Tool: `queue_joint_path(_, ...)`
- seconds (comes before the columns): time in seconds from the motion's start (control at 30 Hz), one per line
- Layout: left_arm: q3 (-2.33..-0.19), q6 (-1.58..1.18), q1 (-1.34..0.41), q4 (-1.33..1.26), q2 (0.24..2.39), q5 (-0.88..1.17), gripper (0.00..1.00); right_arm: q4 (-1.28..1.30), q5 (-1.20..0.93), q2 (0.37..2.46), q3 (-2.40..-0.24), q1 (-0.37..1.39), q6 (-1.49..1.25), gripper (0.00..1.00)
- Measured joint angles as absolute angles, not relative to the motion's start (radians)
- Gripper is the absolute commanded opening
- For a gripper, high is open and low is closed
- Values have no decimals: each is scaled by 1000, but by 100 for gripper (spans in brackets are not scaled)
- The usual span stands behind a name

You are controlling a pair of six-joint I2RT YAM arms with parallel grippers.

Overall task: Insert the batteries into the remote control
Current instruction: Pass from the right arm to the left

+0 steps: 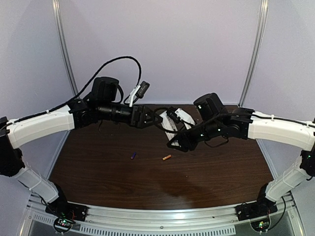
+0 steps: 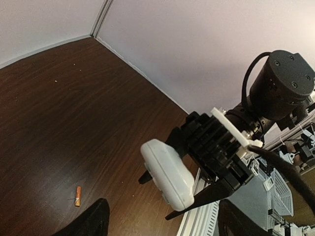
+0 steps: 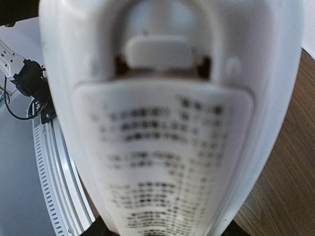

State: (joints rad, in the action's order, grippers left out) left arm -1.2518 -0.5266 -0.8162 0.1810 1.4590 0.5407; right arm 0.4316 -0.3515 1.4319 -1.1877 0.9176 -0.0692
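The remote control (image 2: 167, 172) is clamped in the right claw (image 2: 162, 192), above the tabletop (image 1: 98, 169). The left claw (image 1: 158, 119) is held open just beside it; the purple battery (image 1: 133, 155) and orange battery (image 1: 167, 158) are seen lying below both.

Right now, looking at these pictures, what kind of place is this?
Probably a robot test cell in a lab: a dark wooden table closed in by plain pale walls, and a left arm and right arm bolted to a metal rail at its near edge.
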Motion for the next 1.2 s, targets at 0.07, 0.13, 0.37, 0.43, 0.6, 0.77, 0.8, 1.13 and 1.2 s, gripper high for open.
queue_joint_path(0.07, -1255, -532, -821, 180, 1473, 550, 77, 437, -343, 1441, -1197, 922, -62, 27)
queue_joint_path(0.13, -1255, -536, -824, 180, 1490, 554, 76, 450, -332, 1450, -1207, 928, -54, 27)
queue_joint_path(0.37, -1262, -563, -825, 181, 1526, 554, 69, 485, -291, 1462, -1235, 944, -32, 27)
queue_joint_path(0.43, -1271, -576, -825, 177, 1537, 553, 68, 488, -278, 1468, -1243, 951, -30, 26)
queue_joint_path(0.6, -1272, -620, -825, 159, 1549, 542, 63, 510, -229, 1481, -1259, 959, -28, 26)
queue_joint_path(0.77, -1272, -658, -826, 149, 1553, 527, 49, 524, -198, 1483, -1260, 960, -29, 27)
queue_joint_path(0.8, -1272, -661, -827, 147, 1554, 526, 45, 527, -194, 1483, -1260, 960, -29, 27)
queue_joint_path(1.13, -1272, -687, -840, 124, 1560, 526, 19, 540, -170, 1486, -1260, 960, -30, 44)
queue_joint_path(1.2, -1272, -694, -840, 125, 1560, 518, 8, 541, -159, 1487, -1260, 960, -33, 52)
